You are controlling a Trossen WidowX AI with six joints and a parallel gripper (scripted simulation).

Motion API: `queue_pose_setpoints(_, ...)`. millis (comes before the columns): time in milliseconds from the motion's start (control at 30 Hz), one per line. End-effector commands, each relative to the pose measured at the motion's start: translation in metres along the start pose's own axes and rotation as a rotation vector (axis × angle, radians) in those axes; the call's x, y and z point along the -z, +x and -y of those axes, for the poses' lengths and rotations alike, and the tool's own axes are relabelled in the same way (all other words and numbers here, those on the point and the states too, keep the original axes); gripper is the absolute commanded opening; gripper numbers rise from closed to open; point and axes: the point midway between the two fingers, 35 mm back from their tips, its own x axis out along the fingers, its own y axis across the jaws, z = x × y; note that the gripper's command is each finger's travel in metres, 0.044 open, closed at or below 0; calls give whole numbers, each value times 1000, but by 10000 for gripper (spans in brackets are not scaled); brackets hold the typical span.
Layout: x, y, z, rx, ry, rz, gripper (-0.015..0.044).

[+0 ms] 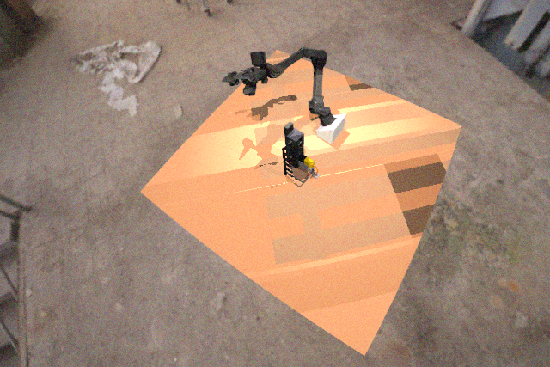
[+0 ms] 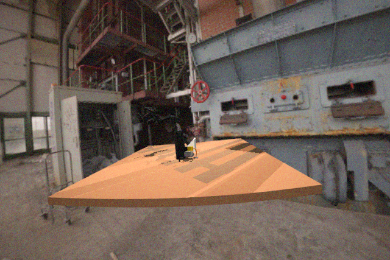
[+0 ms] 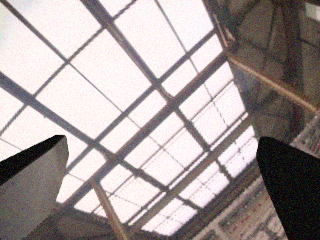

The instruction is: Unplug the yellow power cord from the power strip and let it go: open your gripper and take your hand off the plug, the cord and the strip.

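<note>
Your claw stands wide open, raised well apart from the yellow plug, probably for room before 1 approach.

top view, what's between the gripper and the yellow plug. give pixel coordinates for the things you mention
In the top view, an upright black rack (image 1: 294,145) (image 2: 180,145) stands between the gripper (image 1: 229,79) (image 2: 142,119) (image 3: 162,143) and the yellow plug (image 1: 308,162) (image 2: 190,148), right beside the plug.
</note>
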Motion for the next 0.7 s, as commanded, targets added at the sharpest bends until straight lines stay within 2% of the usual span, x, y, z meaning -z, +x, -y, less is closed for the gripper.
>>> queue_pose_setpoints(0,-1,0,0,0,4,2,374)
queue_pose_setpoints(267,-46,25,15,16,310,149,164)
queue_pose_setpoints(667,-163,57,102,-52,940,614,160)
